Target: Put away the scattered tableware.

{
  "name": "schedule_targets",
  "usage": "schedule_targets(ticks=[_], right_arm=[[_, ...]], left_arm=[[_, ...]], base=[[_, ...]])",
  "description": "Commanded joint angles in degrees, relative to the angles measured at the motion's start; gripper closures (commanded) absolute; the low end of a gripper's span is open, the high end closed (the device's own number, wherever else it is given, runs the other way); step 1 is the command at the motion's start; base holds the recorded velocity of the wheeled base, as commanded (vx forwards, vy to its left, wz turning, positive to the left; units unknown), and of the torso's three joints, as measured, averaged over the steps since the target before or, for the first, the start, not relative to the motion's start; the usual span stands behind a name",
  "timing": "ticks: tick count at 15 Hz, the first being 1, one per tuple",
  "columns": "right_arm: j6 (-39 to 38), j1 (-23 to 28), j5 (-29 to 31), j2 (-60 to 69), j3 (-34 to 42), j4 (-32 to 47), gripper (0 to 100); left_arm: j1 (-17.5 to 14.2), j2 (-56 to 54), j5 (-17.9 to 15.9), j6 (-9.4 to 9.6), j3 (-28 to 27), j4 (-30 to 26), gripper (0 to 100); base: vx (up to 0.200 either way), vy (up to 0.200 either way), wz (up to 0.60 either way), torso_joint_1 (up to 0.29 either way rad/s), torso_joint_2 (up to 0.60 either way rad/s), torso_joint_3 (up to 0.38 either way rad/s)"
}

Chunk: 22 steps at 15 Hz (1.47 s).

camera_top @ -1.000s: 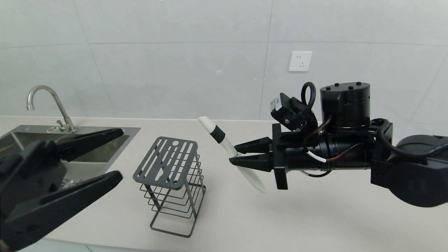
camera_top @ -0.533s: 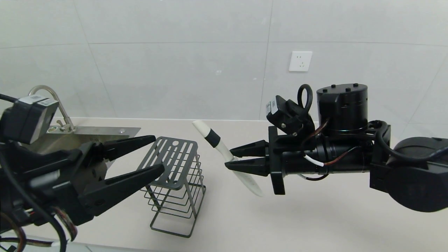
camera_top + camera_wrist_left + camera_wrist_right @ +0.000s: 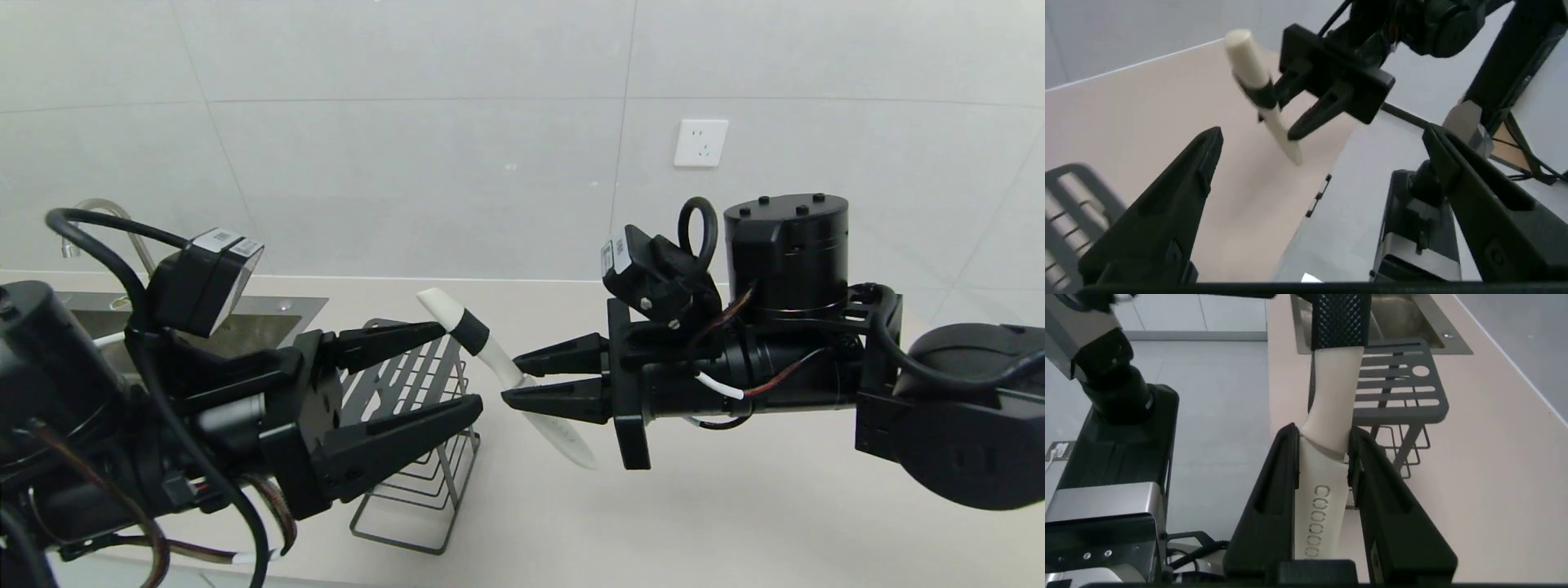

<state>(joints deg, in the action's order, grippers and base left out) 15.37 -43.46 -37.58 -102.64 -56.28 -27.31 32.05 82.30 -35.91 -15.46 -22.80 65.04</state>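
A white knife with a black band on its handle hangs tilted above the counter, handle up and to the left. My right gripper is shut on it where handle meets blade. My left gripper is open, its upper fingertip right beside the handle's black band; whether they touch I cannot tell. In the left wrist view the knife sits ahead of my left gripper. A dark wire rack with a slotted top stands on the counter behind the left fingers, under the knife.
A steel sink with a curved faucet lies at the far left of the beige counter. A wall socket sits on the tiled wall. The counter's near edge runs just in front of the rack.
My left arm has come down and swung right, bringing its open gripper up to the knife handle. The right gripper has carried the knife a little to the left.
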Motion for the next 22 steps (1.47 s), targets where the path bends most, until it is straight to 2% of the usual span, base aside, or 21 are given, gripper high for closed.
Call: schedule_targets(ticks=[1,6,9,11,13,22], right_arm=[[-0.2,-0.7,0.0,-0.2,-0.6,0.0,100],[-0.8,-0.7,0.1,0.3,-0.7,-0.3,100],[-6.4,-0.9,0.4,0.3,-0.1,-4.9,100],[-9.6,-1.4,1.9,0.0,0.6,-8.8,100],[-11.3,-1.8,2.1,0.0,2.0,-11.1,100],[-11.9,-1.7,2.1,0.3,3.2,-12.2,100]], left_arm=[[0.5,5.2,1.1,-0.27,-0.1,4.2,0],[0.1,7.8,2.3,-0.27,-0.1,9.3,0],[0.5,10.0,2.3,-0.8,-0.1,17.1,0],[0.6,11.3,2.3,-2.91,-0.1,21.5,0],[0.6,12.1,2.3,-4.23,-0.1,23.9,0],[2.3,12.4,2.2,-4.67,-2.0,25.0,0]], base=[[0.0,0.0,0.0,0.0,0.0,0.0],[0.0,0.0,0.0,0.0,0.0,0.0],[0.0,0.0,0.0,0.0,0.0,0.0],[0.0,0.0,0.0,0.0,0.0,0.0],[0.0,0.0,0.0,0.0,0.0,0.0],[0.0,0.0,0.0,0.0,0.0,0.0]])
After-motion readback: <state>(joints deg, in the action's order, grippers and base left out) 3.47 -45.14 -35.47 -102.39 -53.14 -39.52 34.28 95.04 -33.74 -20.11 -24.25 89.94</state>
